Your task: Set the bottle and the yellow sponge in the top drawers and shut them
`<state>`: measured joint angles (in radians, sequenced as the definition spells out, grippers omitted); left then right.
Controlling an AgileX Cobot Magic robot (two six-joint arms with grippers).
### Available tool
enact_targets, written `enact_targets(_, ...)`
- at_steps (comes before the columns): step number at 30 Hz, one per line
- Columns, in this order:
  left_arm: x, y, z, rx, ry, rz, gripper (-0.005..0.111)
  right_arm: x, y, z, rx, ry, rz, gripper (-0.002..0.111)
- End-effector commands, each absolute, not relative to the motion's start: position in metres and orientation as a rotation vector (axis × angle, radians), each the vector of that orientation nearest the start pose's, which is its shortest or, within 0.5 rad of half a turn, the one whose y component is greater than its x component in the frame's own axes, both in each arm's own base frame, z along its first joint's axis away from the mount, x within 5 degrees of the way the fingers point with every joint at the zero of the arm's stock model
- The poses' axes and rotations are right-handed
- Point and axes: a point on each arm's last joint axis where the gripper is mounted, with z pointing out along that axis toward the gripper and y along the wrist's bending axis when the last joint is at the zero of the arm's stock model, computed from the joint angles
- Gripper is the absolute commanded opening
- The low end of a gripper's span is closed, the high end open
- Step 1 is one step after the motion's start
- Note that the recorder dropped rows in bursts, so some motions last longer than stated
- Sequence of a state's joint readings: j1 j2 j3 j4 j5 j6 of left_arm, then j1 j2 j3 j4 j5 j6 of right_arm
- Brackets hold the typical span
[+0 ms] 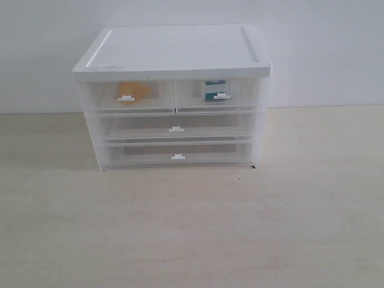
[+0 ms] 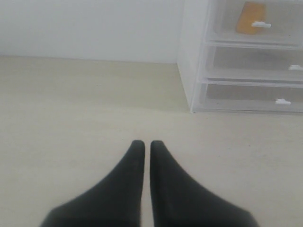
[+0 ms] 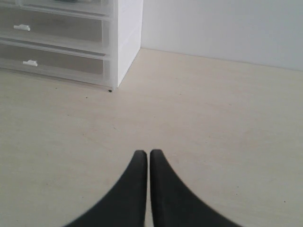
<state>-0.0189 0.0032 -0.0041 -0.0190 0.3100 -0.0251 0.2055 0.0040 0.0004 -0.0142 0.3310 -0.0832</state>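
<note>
- Resting inside the two top drawers (image 1: pixel 102 96) are both task things: the yellow sponge (image 1: pixel 133 91) shows through the clear front of the one on the left arm's side, and the bottle (image 1: pixel 215 90), dark teal with a white cap, shows through the front of the one on the right arm's side.
- Both of these drawer fronts look pushed in, level with each other and with the cabinet (image 1: pixel 174 51) face; their small white clip handles line up.
- The two full-width drawers (image 1: pixel 176 127) beneath them also look shut, and nothing can be made out inside them.
- The left tool (image 2: pixel 143 144) is closed, its dark fingertips almost meeting, and it grips nothing. The sponge's drawer lies ahead of it and off toward the other arm's side, well apart.
- The right tool (image 3: pixel 143 153) is likewise closed and grips nothing. The cabinet's corner lies ahead of it and toward the left arm's side, well apart; the bottle cannot be made out in its wrist view.
- Only the pale bare counter (image 1: pixel 192 228) lies under and just ahead of each tool.
- Judgement: the task appears finished, with both things stowed and both drawers closed, so the step in hand looks like standing clear.
- The next move seems to call for nothing beyond confirming each drawer is fully seated; if one sat proud, a gentle push on its front with the nearer closed tool would do.
</note>
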Motion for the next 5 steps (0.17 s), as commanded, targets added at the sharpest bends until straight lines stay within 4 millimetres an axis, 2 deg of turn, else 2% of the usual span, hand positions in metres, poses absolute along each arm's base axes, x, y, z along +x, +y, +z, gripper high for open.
enact_targets(1,0.0542,-0.0017,0.185,-0.022,1.795,-0.054,0.005,0.053,0.0103,0.1841,-0.264,1.787,0.069,0.0)
enact_targets(5,0.0542,-0.0017,0.185,-0.022,1.795,-0.054,0.005,0.053,0.0103,0.1841,-0.264,1.787,0.069,0.0)
